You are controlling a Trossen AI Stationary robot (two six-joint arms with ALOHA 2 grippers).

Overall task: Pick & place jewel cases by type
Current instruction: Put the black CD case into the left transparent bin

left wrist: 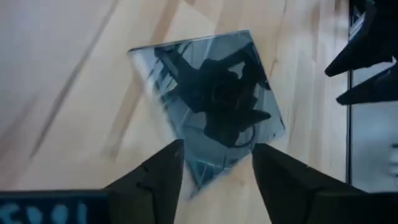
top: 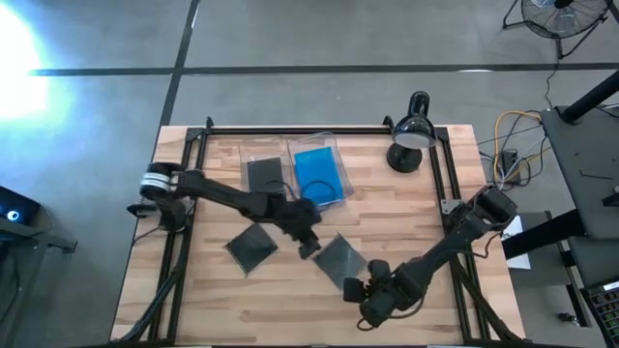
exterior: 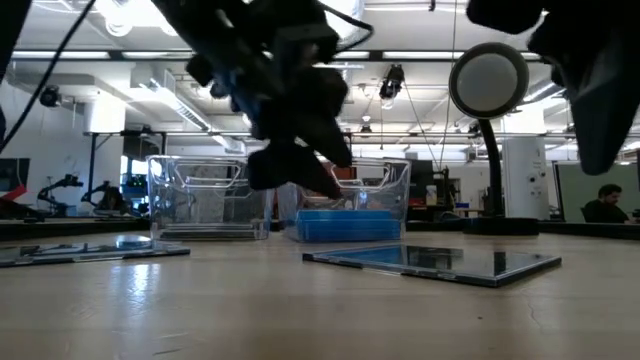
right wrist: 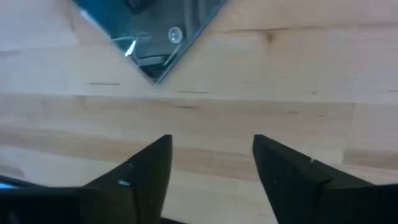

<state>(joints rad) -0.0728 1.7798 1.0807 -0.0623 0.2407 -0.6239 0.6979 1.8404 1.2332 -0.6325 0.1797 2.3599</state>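
Two smoky dark jewel cases lie flat on the wooden table: one left of centre (top: 251, 246) and one nearer the middle (top: 340, 259) (exterior: 440, 262). A third dark case rests in the left clear tray (top: 263, 174). Blue cases are stacked in the right clear tray (top: 319, 176) (exterior: 350, 225). My left gripper (top: 308, 237) (left wrist: 217, 149) hangs open above the table, its fingers on either side of one corner of the middle case (left wrist: 211, 99). My right gripper (top: 358, 288) (right wrist: 211, 143) is open just beyond the near corner of that case (right wrist: 155, 37).
A black desk lamp (top: 411, 135) (exterior: 490, 85) stands at the far right of the table. The two clear trays (exterior: 210, 200) sit side by side at the far middle. A black frame rail (top: 290, 130) runs around the table's edges. Bare wood lies along the near edge (top: 242, 309).
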